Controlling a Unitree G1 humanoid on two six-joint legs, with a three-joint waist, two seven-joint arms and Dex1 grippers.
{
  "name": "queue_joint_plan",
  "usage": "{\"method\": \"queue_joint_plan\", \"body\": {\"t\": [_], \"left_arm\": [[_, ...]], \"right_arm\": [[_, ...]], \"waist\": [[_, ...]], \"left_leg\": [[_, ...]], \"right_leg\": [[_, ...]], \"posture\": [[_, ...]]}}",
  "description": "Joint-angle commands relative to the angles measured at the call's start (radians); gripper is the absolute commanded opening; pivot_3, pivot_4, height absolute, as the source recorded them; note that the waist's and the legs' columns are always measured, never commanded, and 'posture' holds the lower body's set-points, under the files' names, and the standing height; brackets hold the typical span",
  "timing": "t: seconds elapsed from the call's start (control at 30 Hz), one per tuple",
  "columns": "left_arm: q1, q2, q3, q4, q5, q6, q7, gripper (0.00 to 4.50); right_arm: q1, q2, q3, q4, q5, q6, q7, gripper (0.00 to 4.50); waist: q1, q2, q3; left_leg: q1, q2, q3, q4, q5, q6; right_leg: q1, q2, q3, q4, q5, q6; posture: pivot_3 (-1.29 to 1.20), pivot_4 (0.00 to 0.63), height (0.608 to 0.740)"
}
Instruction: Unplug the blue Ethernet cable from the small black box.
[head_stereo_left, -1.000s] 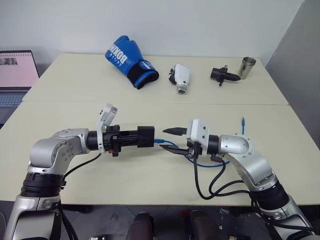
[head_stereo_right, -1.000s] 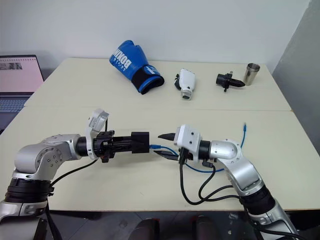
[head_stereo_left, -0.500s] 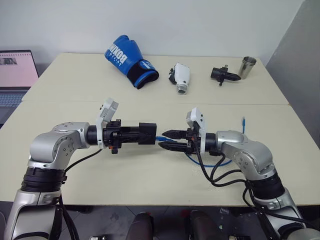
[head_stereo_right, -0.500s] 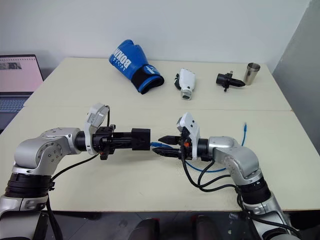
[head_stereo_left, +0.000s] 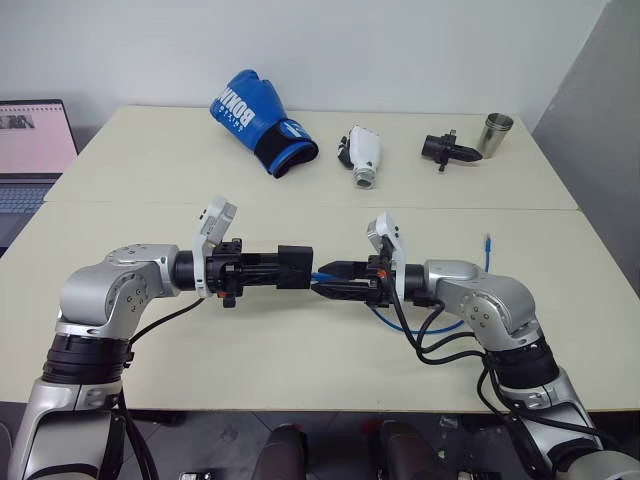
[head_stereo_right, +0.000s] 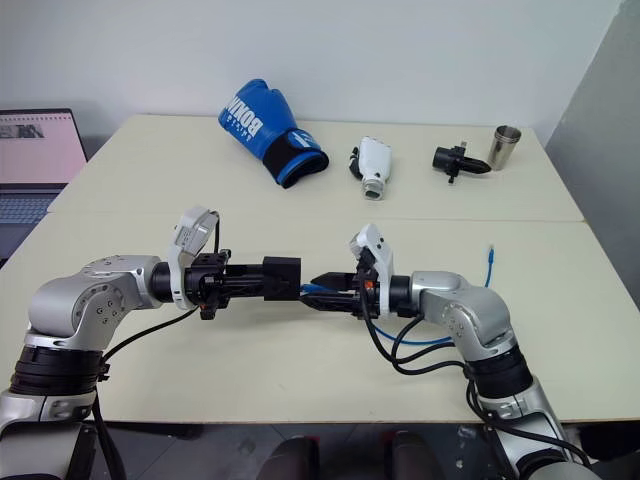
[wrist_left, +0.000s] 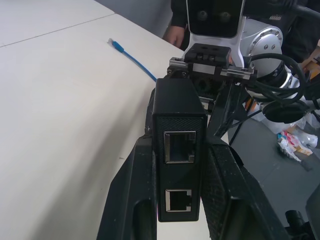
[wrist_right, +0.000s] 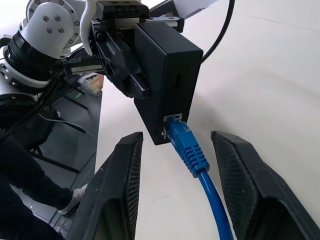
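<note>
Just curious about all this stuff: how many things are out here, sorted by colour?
Blue: 2, boxing glove, Ethernet cable
Black: 2, small box, pointed gadget
White: 1, device
Silver: 1, cup
Total: 6

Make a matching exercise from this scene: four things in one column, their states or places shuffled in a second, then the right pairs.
Things:
1. small black box
2. blue Ethernet cable
3. right pincer
4. boxing glove

States or places:
A. open, fingers either side of the plug
B. lying on the far table
C. clamped in the left pincer
D. plugged into the box

Pairs: 1-C, 2-D, 3-A, 4-B
</note>
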Motion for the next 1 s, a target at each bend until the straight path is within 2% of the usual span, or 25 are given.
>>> {"method": "queue_joint_plan", "body": {"t": [0.03, 0.23, 0.27, 0.33, 0.57, 0.63, 1.0], "left_arm": [[-0.017, 0.013, 0.014, -0.012, -0.004, -0.011, -0.011, 0.78], [-0.014, 0.017, 0.013, -0.013, 0.000, -0.013, -0.014, 0.78], [-0.014, 0.018, 0.014, -0.013, 0.000, -0.013, -0.015, 0.78], [-0.014, 0.018, 0.013, -0.012, 0.001, -0.014, -0.016, 0.78], [-0.022, 0.013, 0.018, -0.005, -0.002, -0.009, -0.018, 0.78], [-0.023, 0.011, 0.018, -0.005, -0.003, -0.008, -0.018, 0.78], [-0.037, -0.009, 0.028, 0.012, -0.012, 0.006, -0.002, 0.78]], "right_arm": [[-0.027, 0.011, -0.019, -0.009, 0.021, -0.006, 0.005, 2.28], [-0.028, 0.015, -0.022, -0.001, 0.033, -0.001, 0.011, 2.28], [-0.029, 0.014, -0.023, 0.000, 0.036, 0.000, 0.012, 2.00], [-0.031, 0.013, -0.025, 0.002, 0.042, 0.003, 0.017, 1.85], [-0.033, 0.002, -0.021, -0.005, 0.045, 0.008, 0.031, 0.39], [-0.032, -0.002, -0.018, -0.007, 0.042, 0.006, 0.036, 0.14], [-0.034, -0.016, 0.004, -0.025, 0.031, -0.002, 0.057, 0.11]], "waist": [[0.000, 0.000, 0.000], [0.000, 0.000, 0.000], [0.000, 0.000, 0.000], [0.000, 0.000, 0.000], [0.000, 0.000, 0.000], [0.000, 0.000, 0.000], [0.000, 0.000, 0.000]], "left_leg": [[0.000, 0.000, 0.000, 0.000, 0.000, 0.000], [0.000, 0.000, 0.000, 0.000, 0.000, 0.000], [0.000, 0.000, 0.000, 0.000, 0.000, 0.000], [0.000, 0.000, 0.000, 0.000, 0.000, 0.000], [0.000, 0.000, 0.000, 0.000, 0.000, 0.000], [0.000, 0.000, 0.000, 0.000, 0.000, 0.000], [0.000, 0.000, 0.000, 0.000, 0.000, 0.000]], "right_leg": [[0.000, 0.000, 0.000, 0.000, 0.000, 0.000], [0.000, 0.000, 0.000, 0.000, 0.000, 0.000], [0.000, 0.000, 0.000, 0.000, 0.000, 0.000], [0.000, 0.000, 0.000, 0.000, 0.000, 0.000], [0.000, 0.000, 0.000, 0.000, 0.000, 0.000], [0.000, 0.000, 0.000, 0.000, 0.000, 0.000], [0.000, 0.000, 0.000, 0.000, 0.000, 0.000]], "posture": [[0.00, 0.150, 0.740], [0.00, 0.150, 0.740], [0.00, 0.150, 0.740], [0.00, 0.150, 0.740], [0.00, 0.150, 0.740], [0.00, 0.150, 0.740], [0.00, 0.150, 0.740]]}}
